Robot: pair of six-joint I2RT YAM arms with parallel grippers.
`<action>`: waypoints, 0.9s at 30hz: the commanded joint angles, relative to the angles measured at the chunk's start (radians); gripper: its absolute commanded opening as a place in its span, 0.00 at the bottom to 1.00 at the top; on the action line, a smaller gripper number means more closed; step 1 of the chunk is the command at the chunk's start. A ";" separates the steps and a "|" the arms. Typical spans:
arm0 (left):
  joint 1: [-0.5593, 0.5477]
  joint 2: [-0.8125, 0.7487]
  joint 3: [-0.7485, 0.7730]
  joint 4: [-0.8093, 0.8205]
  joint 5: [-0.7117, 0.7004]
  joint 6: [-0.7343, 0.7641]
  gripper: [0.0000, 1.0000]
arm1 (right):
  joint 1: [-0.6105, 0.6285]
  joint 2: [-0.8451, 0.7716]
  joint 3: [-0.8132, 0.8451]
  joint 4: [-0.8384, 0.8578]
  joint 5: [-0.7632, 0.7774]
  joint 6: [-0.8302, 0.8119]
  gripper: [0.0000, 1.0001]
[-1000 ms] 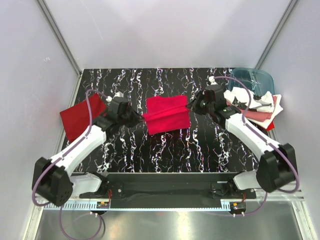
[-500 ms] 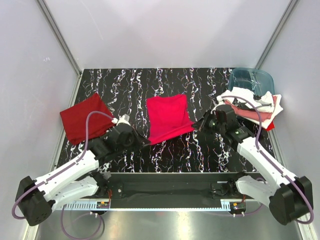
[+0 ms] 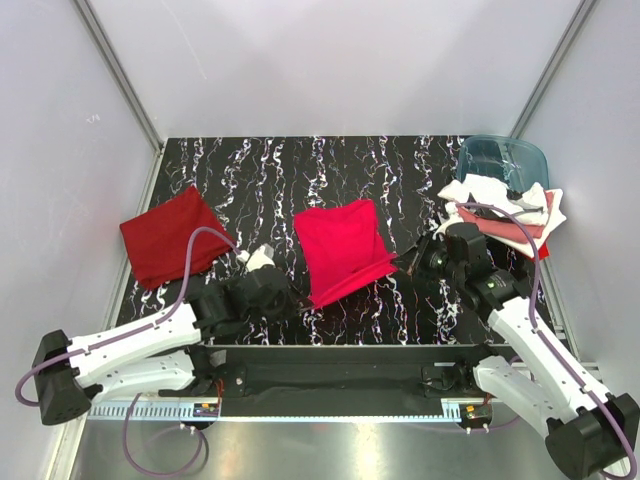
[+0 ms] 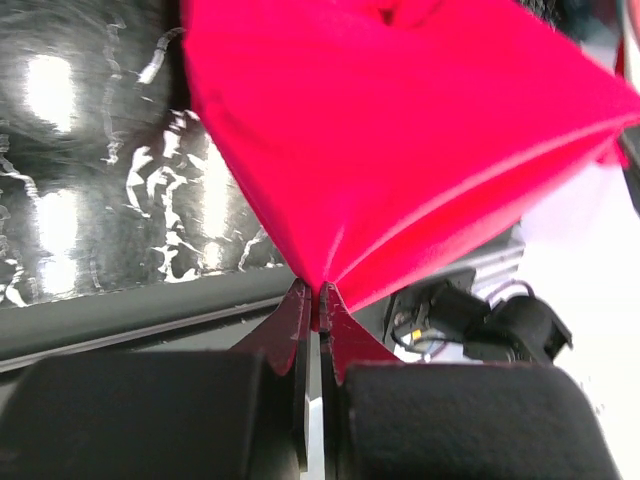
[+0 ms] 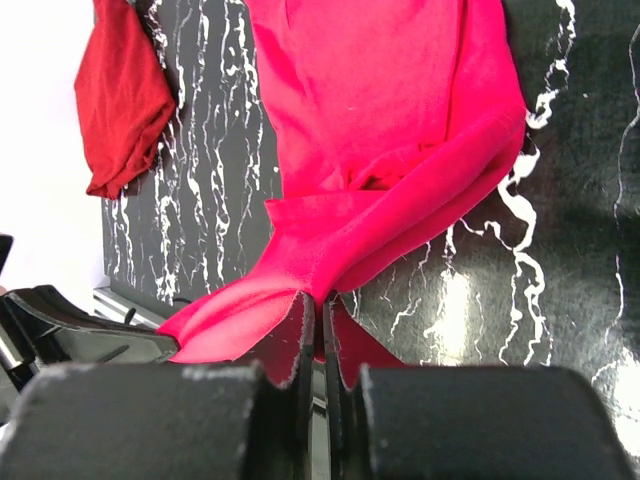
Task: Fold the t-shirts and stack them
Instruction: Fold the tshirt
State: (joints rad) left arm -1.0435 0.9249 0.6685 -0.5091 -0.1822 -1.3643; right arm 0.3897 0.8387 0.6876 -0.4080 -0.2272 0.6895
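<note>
Your black marbled surface (image 3: 400,170) looks as it did a second ago, but the bright crimson t-shirt (image 3: 343,250) on it has changed: it was bunched into a wide band at mid-surface, and now it lies drawn out toward the near edge. Both arms have pulled back with it, so the darker red t-shirt (image 3: 165,235) at the left edge, partly covered by the left arm before, now shows almost whole and has not moved. The pile of white, pink and red t-shirts (image 3: 505,212) at the right, beside the blue-teal tub (image 3: 500,155), is also where it was. Your left tool (image 3: 298,298) is clenched on the crimson shirt's near left corner, your right tool (image 3: 402,262) on its near right corner. From above the cloth can be seen running right up to the tips of both tools. The left wrist view shows the fingers (image 4: 287,328) pinched on a point of cloth that fans out from them, and the right wrist view shows cloth gathered between its closed fingers (image 5: 298,335), with a fold running along the shirt's edge
</note>
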 commanded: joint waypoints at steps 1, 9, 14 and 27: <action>-0.023 -0.007 0.043 -0.083 -0.074 -0.051 0.00 | -0.014 -0.016 0.012 -0.006 0.055 -0.018 0.00; -0.118 -0.024 0.091 -0.106 -0.115 -0.102 0.00 | -0.015 -0.059 0.010 -0.015 0.106 -0.013 0.00; -0.132 -0.017 0.128 -0.149 -0.131 -0.113 0.00 | -0.015 -0.079 0.004 -0.015 0.118 -0.004 0.00; -0.095 -0.087 0.184 -0.263 -0.253 -0.170 0.05 | -0.015 0.101 0.124 0.023 0.190 -0.057 0.00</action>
State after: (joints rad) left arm -1.1557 0.8581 0.8116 -0.6704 -0.3592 -1.5162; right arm 0.3901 0.8867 0.7315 -0.4492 -0.1658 0.6765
